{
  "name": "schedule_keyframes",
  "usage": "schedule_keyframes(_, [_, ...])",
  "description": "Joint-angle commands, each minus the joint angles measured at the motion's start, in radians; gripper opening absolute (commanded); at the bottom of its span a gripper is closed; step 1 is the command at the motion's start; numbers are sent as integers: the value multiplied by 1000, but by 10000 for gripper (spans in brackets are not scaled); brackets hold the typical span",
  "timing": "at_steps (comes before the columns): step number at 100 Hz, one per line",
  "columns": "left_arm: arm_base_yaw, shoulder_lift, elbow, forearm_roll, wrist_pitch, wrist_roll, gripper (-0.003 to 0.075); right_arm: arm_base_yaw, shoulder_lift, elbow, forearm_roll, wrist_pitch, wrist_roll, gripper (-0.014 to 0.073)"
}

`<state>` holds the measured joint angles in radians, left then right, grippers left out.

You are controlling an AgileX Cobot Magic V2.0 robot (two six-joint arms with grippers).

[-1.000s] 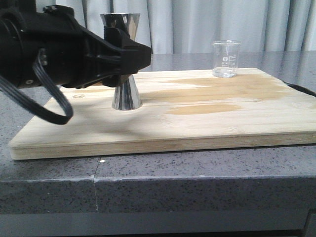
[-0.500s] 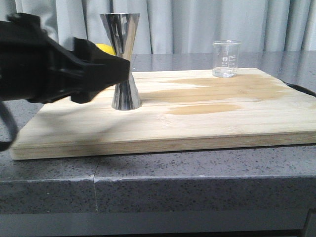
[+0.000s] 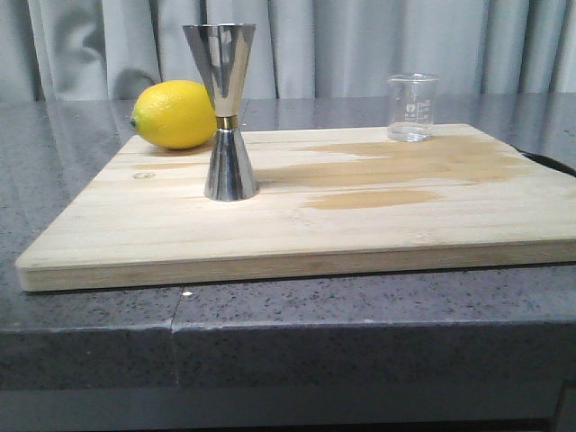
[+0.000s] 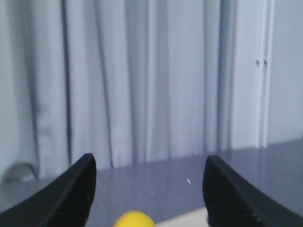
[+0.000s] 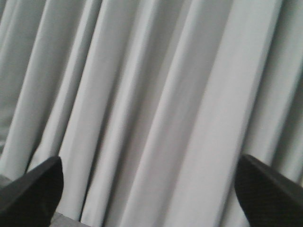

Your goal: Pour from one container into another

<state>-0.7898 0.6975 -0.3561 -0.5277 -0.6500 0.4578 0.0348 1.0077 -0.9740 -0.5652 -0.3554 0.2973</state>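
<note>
The steel hourglass jigger (image 3: pixel 223 108) with a gold band at its waist stands upright on the left part of the wooden board (image 3: pixel 360 225). The small clear glass beaker (image 3: pixel 412 107) stands upright at the board's far right edge, well apart from the jigger. Neither arm shows in the front view. In its wrist view my left gripper (image 4: pixel 149 163) is open and empty, facing the curtain, with the top of the lemon (image 4: pixel 135 220) low between its fingers. My right gripper (image 5: pixel 149 163) is open wide and empty, pointed at the curtain.
A yellow lemon (image 3: pixel 174 113) lies at the board's far left corner, just behind the jigger. The board has darker stained patches (image 3: pixel 378 198) in its middle. It rests on a speckled grey counter (image 3: pixel 270 342), with a grey curtain (image 3: pixel 360 45) behind.
My left arm, which was in front of the jigger and the lemon, has drawn back to the left and out of the front view. The jigger and beaker have not moved.
</note>
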Motion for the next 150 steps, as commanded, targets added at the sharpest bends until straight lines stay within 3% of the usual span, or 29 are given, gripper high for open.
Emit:
schedule_keyframes(1, [-2,-119,-37,-104,-67,153,393,-8,-100,-34,24,83,-6,636])
schedule_keyframes(21, [-2,-366,-37,-278,-10,315,259,-6,-345,42,24,276,-6,426])
schedule_keyframes(40, [-2,-499,-12,-460,66,604,127,-6,-635,259,42,407,-6,210])
schedule_keyframes(59, [-2,-522,76,-612,66,895,0,-6,-897,472,52,507,-6,79])
schedule_keyframes(77, [-2,-522,188,-640,49,952,-19,-6,-1038,608,52,527,-6,-23])
schedule_keyframes(92, [-2,-522,251,-656,30,950,-19,-6,-1027,661,54,553,-6,-49])
schedule_keyframes(150, [-2,-522,251,-669,37,950,-19,-6,-1027,683,54,548,-6,-49])
